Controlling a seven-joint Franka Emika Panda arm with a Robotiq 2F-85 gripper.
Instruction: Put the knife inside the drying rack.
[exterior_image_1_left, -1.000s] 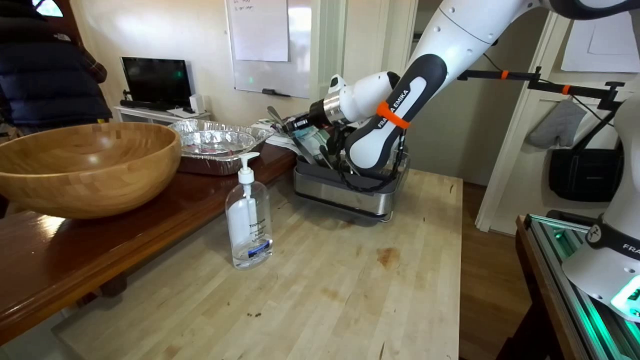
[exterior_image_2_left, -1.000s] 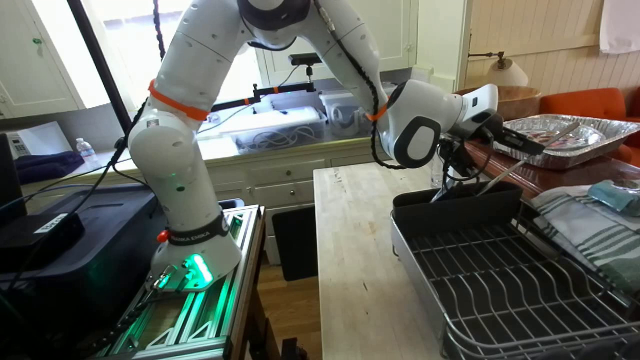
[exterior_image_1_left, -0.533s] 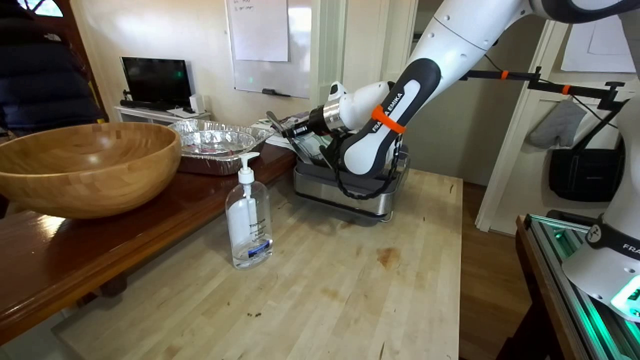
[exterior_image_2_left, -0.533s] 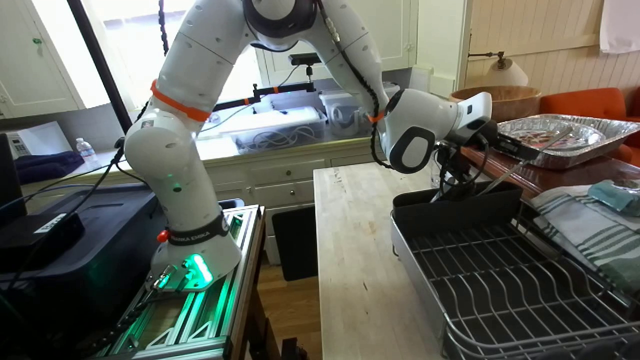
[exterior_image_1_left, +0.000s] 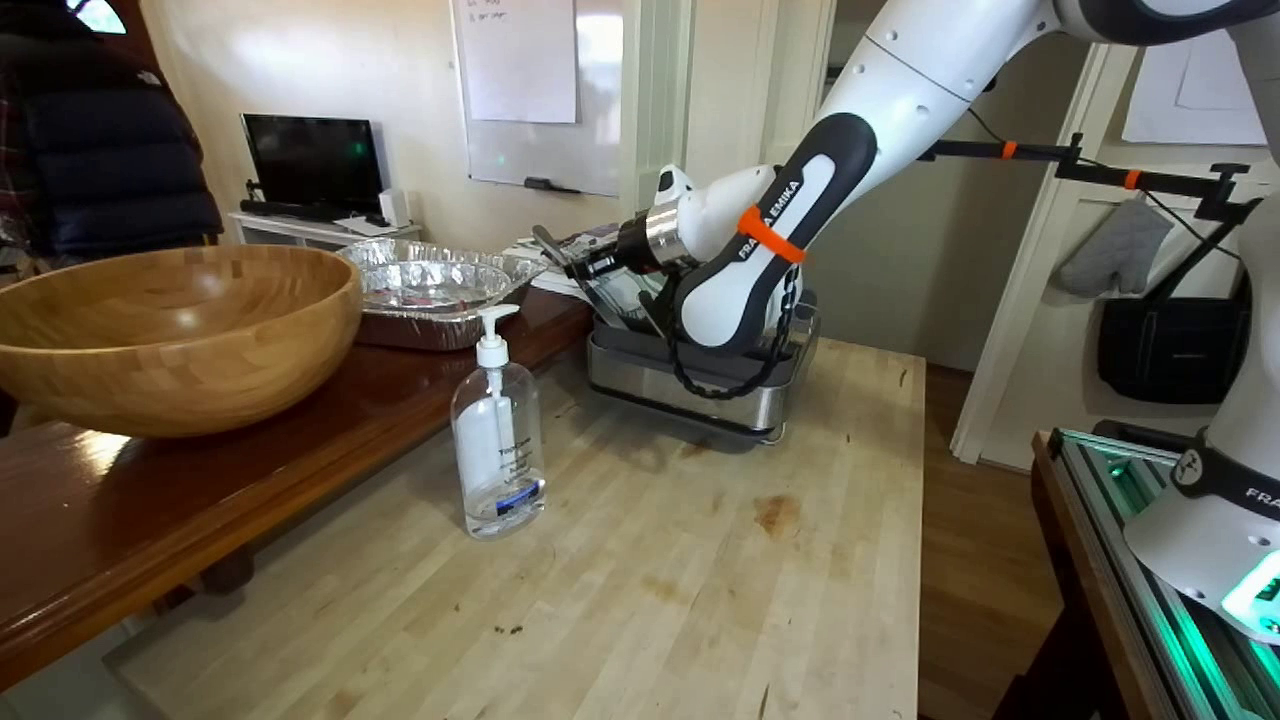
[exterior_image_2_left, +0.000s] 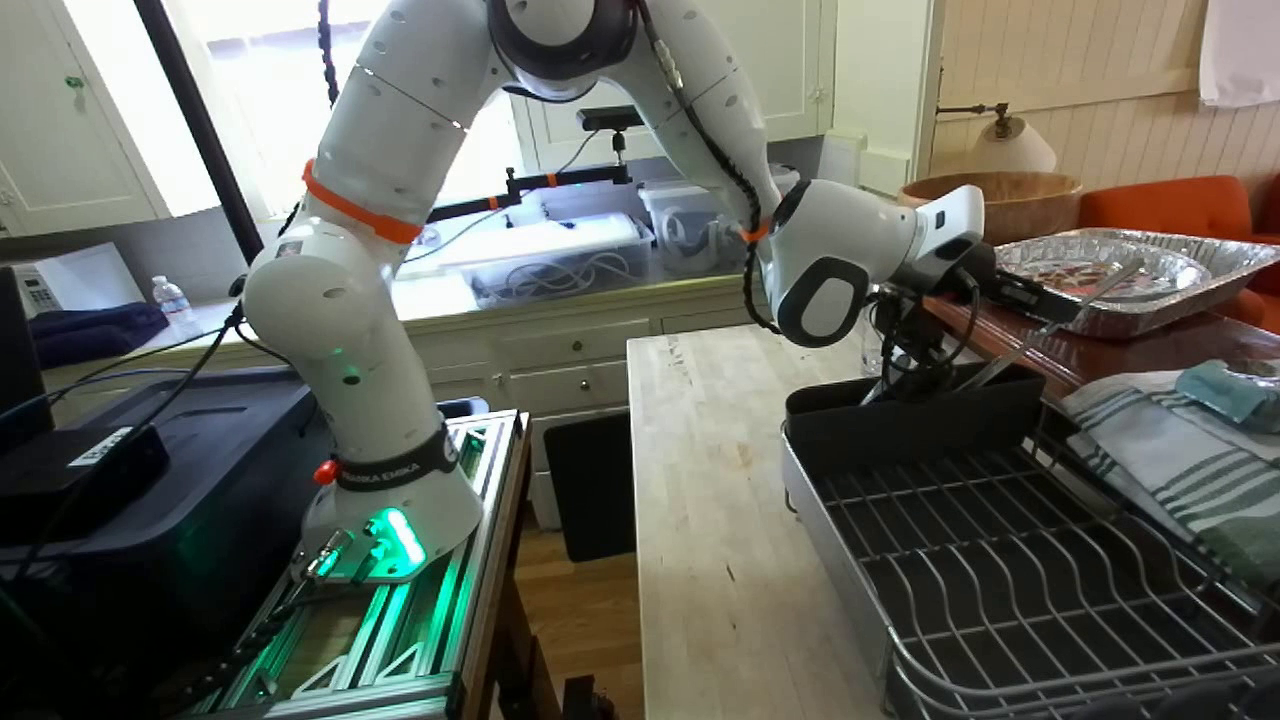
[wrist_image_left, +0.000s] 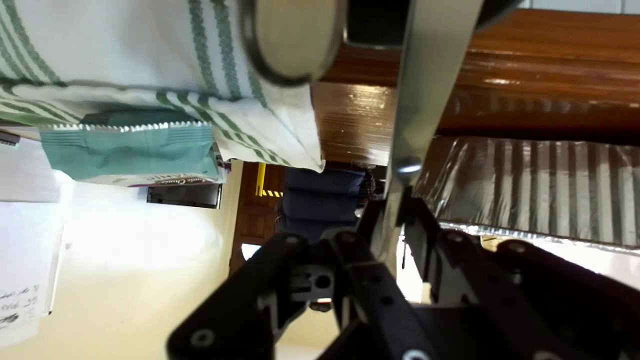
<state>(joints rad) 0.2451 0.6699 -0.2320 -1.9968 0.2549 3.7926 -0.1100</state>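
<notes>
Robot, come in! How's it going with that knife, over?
Gripper shut on the knife. Blade tilted, lower end in the dark holder of the drying rack. Another utensil close by; nothing plainly blocking.

Drying rack (exterior_image_1_left: 650, 377) and pump bottle (exterior_image_1_left: 498, 455) on pale tabletop (exterior_image_1_left: 690, 565).

Bright window (exterior_image_2_left: 270, 130) (nearly white), pale drawers (exterior_image_2_left: 550, 385), brown wooden floor (exterior_image_2_left: 580, 610)
</notes>
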